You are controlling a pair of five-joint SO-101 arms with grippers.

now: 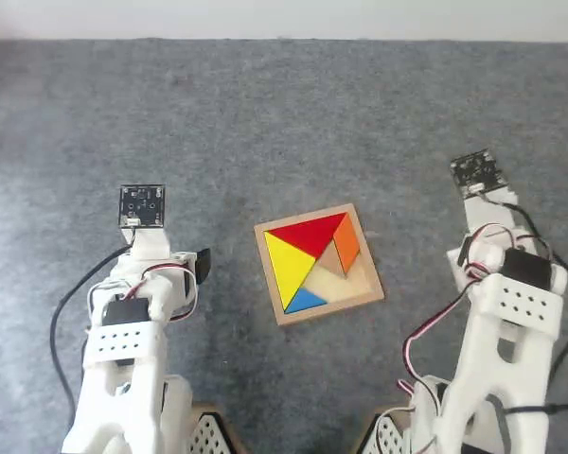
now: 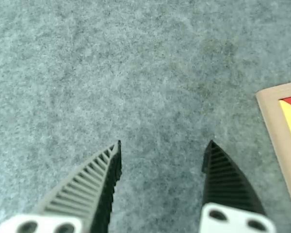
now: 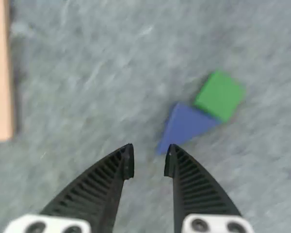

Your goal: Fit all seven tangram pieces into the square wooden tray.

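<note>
The square wooden tray (image 1: pixel 332 307) lies mid-table and holds a red triangle (image 1: pixel 308 235), a yellow triangle (image 1: pixel 286 265), an orange piece (image 1: pixel 346 244) and a small blue triangle (image 1: pixel 305 301). Part of its floor is bare wood. My left gripper (image 2: pixel 164 145) hangs open over bare carpet, with a corner of the tray (image 2: pixel 274 127) off to one side. My right gripper (image 3: pixel 149 149) is narrowly open with nothing between its fingers. A loose dark blue triangle (image 3: pixel 186 125) lies just beyond one fingertip, touching a green square (image 3: pixel 219 95). The tray's edge (image 3: pixel 0 73) lies further off.
Grey carpet covers the table. The left arm (image 1: pixel 133 312) stands to the left of the tray and the right arm (image 1: pixel 506 293) to its right. A pale strip borders the carpet's far edge.
</note>
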